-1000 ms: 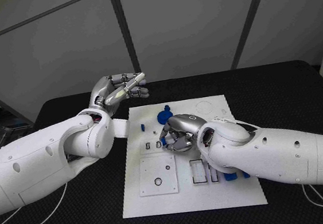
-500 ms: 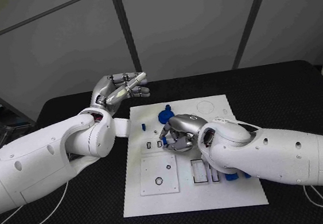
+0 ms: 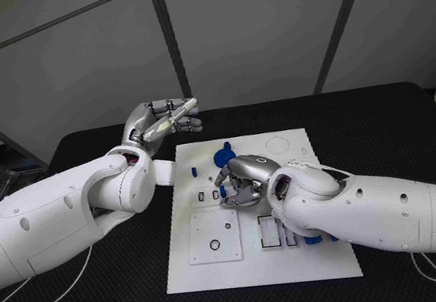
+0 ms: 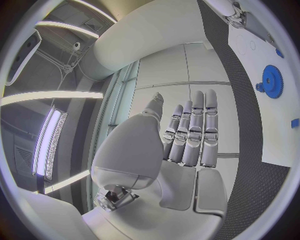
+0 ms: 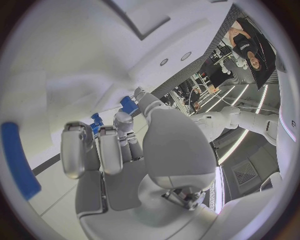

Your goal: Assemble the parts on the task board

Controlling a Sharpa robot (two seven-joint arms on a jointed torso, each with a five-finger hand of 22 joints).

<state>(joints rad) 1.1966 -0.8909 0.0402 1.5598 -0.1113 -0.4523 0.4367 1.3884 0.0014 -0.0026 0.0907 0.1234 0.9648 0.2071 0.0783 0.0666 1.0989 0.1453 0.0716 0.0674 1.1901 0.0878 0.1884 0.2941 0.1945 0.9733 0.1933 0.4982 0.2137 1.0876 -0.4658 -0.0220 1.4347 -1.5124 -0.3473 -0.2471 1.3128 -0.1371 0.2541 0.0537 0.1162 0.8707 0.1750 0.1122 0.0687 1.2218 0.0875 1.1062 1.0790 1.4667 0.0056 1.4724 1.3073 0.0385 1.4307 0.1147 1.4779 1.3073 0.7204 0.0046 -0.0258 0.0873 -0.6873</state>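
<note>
i have the right hand (image 3: 241, 182) low over the middle of the task board (image 3: 305, 262), fingers curled near small blue parts (image 5: 128, 105); i cannot tell if it grips one. left hand (image 3: 162, 122) hangs released beyond the board's far corner. next i must seat a part precisely.

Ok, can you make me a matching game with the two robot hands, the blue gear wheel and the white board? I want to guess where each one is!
Things:
1. left silver robot hand
2. right silver robot hand
3. blue toothed gear wheel
4. flat white task board

Places:
A. lies flat on the black table
B. raised in the air by the board's far left corner, holding nothing
C. down low over the middle of the board
D. sits on the far part of the board

Pairs: 1-B, 2-C, 3-D, 4-A
</note>
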